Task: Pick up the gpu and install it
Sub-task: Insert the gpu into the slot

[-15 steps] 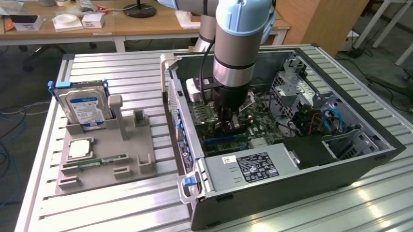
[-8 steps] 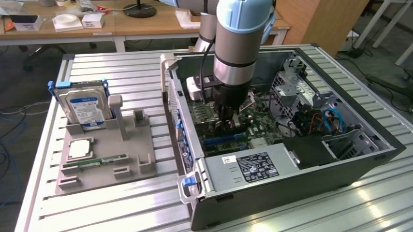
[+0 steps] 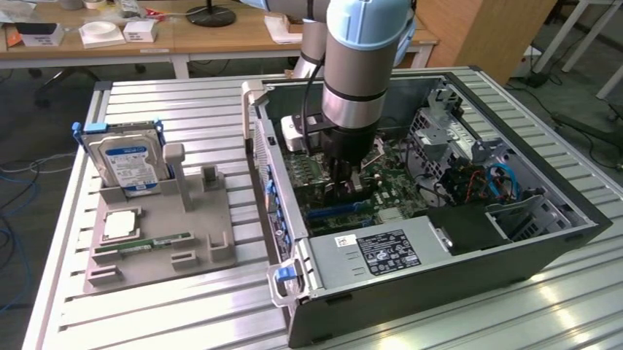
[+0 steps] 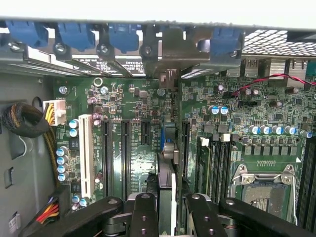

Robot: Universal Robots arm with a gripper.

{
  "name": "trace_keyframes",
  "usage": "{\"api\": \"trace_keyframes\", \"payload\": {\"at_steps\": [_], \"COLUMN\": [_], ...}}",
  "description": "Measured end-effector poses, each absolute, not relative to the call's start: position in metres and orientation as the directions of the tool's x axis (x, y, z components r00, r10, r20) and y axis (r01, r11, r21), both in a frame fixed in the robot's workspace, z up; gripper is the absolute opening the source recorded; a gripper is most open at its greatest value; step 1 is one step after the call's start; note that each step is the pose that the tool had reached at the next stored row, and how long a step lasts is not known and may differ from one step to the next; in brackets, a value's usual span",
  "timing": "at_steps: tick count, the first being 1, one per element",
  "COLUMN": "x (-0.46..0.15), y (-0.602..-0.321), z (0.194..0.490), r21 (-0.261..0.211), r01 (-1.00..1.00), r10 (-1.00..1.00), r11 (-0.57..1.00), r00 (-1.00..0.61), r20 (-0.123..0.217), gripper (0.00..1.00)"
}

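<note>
Gripper jaws clenched on the gpu, card held edge-on and upright between the fingers so its bottom edge can meet a slot. Card sits low over the motherboard, lined up with the blue slot; seated or not, can't tell. Far end points at the case's rear wall, where the openings are. Beyond, outside the computer case, a tray holds a hard drive and a RAM stick, untouched.

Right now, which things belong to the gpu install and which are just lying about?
Job: gpu, held in gripper; motherboard; case.
Lying about: hard drive, RAM stick, CPU, tray.
</note>
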State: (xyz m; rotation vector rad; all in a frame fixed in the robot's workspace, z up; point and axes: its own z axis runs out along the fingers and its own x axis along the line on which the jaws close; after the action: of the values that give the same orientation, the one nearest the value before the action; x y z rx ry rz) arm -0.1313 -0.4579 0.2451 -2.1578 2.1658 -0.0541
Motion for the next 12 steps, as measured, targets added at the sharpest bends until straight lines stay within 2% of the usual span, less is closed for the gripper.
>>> {"api": "trace_keyframes", "payload": {"at_steps": [12], "x": [-0.1313], "y": [-0.4579], "z": [0.2456], "r21": [-0.096], "r01": [-0.995], "r10": [-0.999], "r11": [-0.001], "r00": [0.005], "r20": [-0.034], "gripper": [0.27]}}
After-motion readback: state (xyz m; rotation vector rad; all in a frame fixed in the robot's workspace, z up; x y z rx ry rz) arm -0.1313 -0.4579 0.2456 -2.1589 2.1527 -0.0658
